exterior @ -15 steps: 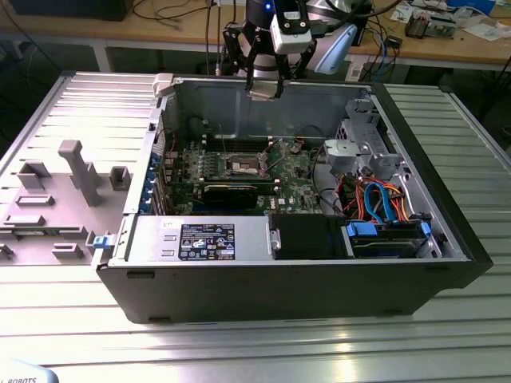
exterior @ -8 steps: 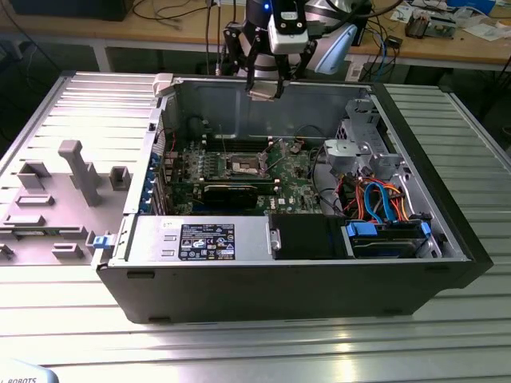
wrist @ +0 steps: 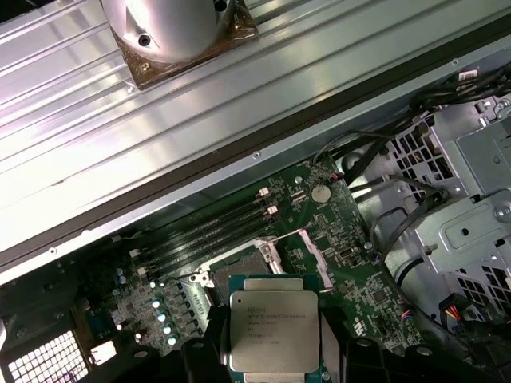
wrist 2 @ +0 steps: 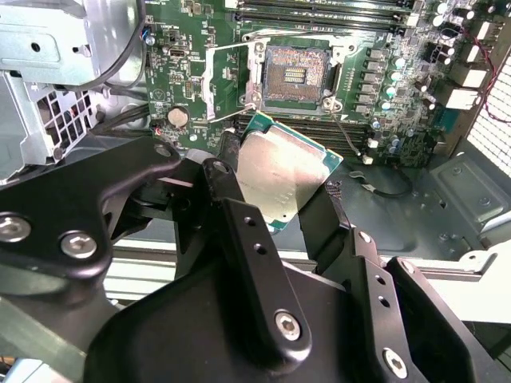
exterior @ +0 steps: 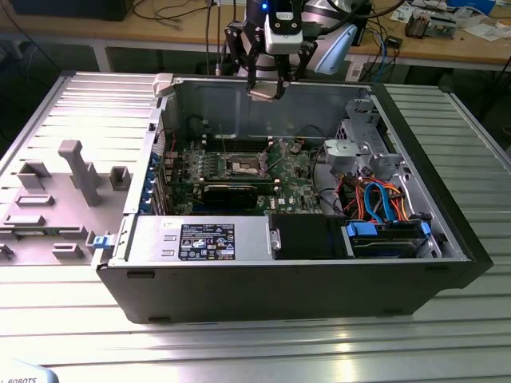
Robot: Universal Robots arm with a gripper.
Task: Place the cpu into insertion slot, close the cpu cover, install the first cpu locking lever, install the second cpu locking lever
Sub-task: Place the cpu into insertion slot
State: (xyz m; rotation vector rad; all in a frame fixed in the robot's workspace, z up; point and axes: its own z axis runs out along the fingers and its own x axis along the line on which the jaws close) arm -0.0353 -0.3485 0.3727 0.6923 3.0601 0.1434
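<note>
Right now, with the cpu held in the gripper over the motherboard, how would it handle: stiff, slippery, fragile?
Probably stiff: the cpu is a flat plate with a metal top, held by its edges in the gripper. Likely slippery, since that top looks smooth. Its thin green border suggests fragility if knocked.

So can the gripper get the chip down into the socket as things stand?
Probably yes. The gripper holds the chip above the open case. The socket has its cover swung open and its dark centre looks bare, with nothing between them.
</note>
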